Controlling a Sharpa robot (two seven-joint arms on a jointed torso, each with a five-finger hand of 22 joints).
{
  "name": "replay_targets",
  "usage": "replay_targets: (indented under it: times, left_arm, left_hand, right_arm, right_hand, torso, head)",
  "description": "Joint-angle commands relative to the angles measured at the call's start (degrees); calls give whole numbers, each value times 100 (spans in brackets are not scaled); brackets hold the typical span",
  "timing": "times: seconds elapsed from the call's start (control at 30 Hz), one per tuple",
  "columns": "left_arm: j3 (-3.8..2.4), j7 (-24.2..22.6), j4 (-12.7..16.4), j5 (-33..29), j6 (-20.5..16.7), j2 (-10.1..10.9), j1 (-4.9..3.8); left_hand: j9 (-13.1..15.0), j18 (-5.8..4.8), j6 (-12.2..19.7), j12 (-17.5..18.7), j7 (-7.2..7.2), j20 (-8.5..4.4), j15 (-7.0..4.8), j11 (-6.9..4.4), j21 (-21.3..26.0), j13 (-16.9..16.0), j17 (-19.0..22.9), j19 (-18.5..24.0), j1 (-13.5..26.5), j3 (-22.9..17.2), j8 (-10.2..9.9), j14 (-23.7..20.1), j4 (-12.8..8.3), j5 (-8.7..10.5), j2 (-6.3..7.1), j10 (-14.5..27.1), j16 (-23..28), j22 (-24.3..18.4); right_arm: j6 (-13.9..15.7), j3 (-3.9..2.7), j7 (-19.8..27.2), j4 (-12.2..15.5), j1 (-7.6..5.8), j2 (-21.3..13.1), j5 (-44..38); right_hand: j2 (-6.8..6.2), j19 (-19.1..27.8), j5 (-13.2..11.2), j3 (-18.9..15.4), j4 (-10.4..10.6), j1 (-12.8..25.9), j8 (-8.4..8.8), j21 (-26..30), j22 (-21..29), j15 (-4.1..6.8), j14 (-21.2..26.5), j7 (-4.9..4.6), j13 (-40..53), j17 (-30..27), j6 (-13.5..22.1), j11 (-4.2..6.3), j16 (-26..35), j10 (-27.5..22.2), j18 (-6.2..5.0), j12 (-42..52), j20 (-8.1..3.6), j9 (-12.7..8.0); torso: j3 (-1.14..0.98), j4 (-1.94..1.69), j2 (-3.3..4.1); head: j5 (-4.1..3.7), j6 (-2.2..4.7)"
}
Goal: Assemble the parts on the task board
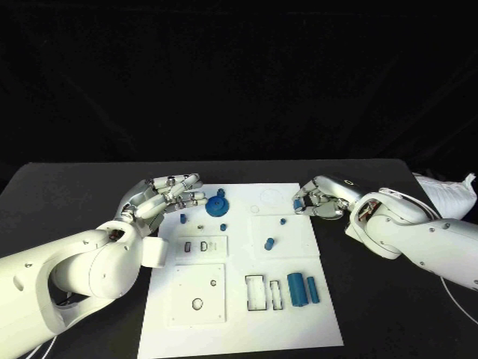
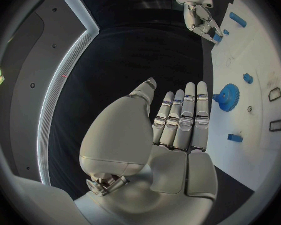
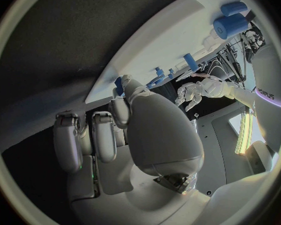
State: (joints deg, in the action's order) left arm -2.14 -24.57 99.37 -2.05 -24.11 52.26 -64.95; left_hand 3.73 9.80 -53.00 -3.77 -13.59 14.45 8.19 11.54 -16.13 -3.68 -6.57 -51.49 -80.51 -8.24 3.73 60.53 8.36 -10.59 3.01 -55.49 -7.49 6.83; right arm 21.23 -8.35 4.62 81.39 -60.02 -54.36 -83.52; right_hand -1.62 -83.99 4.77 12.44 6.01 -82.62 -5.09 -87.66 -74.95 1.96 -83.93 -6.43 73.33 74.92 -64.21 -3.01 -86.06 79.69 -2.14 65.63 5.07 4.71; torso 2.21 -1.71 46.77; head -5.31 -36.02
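- Head view: task board (image 1: 304, 314) lies mid-table; blue gear (image 1: 216, 204) sits near its far-left corner.
- Left hand (image 1: 170, 196) is spread and empty beside the gear.
- Right hand (image 1: 316, 200) pinches a small blue part (image 1: 298, 203).
- Gear looks light, rigid, probably smooth plastic; best taken by its toothed rim.

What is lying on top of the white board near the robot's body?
On the task board, two blue cylinders lie side by side beside empty slots. What the cylinders cover cannot be seen.

You see a matt white task board (image 1: 239, 314), plastic-looking, on a matt black table (image 1: 77, 194). At its twelve o'clock, the blue gear (image 1: 216, 204) looks like smooth plastic; both arm shells shine glossy white.
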Motion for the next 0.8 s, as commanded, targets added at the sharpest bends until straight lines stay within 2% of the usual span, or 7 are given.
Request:
replay_targets:
  times: [0.03, 0.23, 0.33, 0.5, 0.67, 0.8]
  left_arm:
    - [-4, -18, 5, -4, 97, -9, -4]
    - [-4, -20, -4, -4, 90, 0, -4]
    - [-4, -20, -13, -4, 91, 4, -4]
    - [-4, -24, -63, -4, 99, -1, -4]
    - [-4, -18, -140, 117, 116, -4, -5]
    - [-4, -28, -220, 212, 129, 11, -6]
  left_hand:
    - [-4, 53, 29, 5, -86, 6, 35, -10, 30, 4, -6, 19, 5, 5, -10, -17, -26, 24, -38, 49, 35, -6]
    - [-4, 53, 29, 5, -86, 6, 35, -10, 30, 4, -6, 19, 5, 5, -10, -17, -26, 24, -38, 49, 35, -6]
    - [-4, 53, 29, 5, -86, 6, 35, -10, 30, 4, -6, 19, 5, 5, -10, -17, -26, 24, -38, 49, 35, -6]
    - [-3, 53, 31, 4, -85, 7, 35, -10, 30, 4, -8, 19, 3, 0, -9, -18, -35, 22, -46, 53, 38, -7]
    - [-4, 53, 32, 4, -85, 7, 35, -10, 30, 4, -8, 20, 2, -1, -9, -18, -38, 22, -48, 54, 38, -8]
    - [-4, 52, 37, 6, -84, 8, 36, -9, 31, 5, -8, 21, 2, -2, -11, -21, -41, 23, -50, 60, 41, -9]
  right_arm:
    - [244, 4, -50, 73, 2, -10, 169]
    - [486, 1, -328, 260, -57, -40, 468]
    - [520, 0, -596, 498, -84, -30, 606]
    - [509, 0, -1264, 963, -99, 185, 464]
    - [307, 14, -1949, 1222, -100, 487, 454]
    - [174, 82, -2288, 1352, -98, 754, 255]
  right_hand:
    - [128, -270, 10, 50, 9, -3, -60, -33, -1096, 40, -469, 46, 12, 829, -106, 175, -34, 150, 109, 26, -64, 50]
    - [146, -266, 55, 104, 9, 50, -99, -30, -1092, 76, -468, 96, 14, 823, -205, 217, -28, 159, 107, 16, -100, 82]
    - [170, -242, 129, 160, -26, 35, -101, -15, -1062, 95, -463, 112, 0, 804, -215, 233, -17, 151, 99, -13, -118, 91]
    - [172, -209, 171, 194, -57, 31, -96, 6, -1022, 101, -454, 112, -17, 760, -211, 237, 8, 140, 89, -45, -129, 95]
    - [187, -151, 295, 283, -124, 40, -82, 43, -950, 104, -438, 105, -50, 686, -199, 234, 53, 118, 71, -109, -143, 106]
    - [188, -149, 319, 299, -136, 49, -82, 44, -948, 105, -437, 105, -47, 680, -201, 234, 56, 121, 70, -108, -145, 109]
  torso:
    - [8, -3, -5]
    - [12, -1, -8]
    - [15, 0, -17]
    - [16, 1, -37]
    - [46, -47, -52]
    - [70, -86, -72]
  head:
    - [-4, -3]
    - [0, 10]
    - [17, 34]
    - [55, 19]
    - [69, 1]
    - [144, -72]
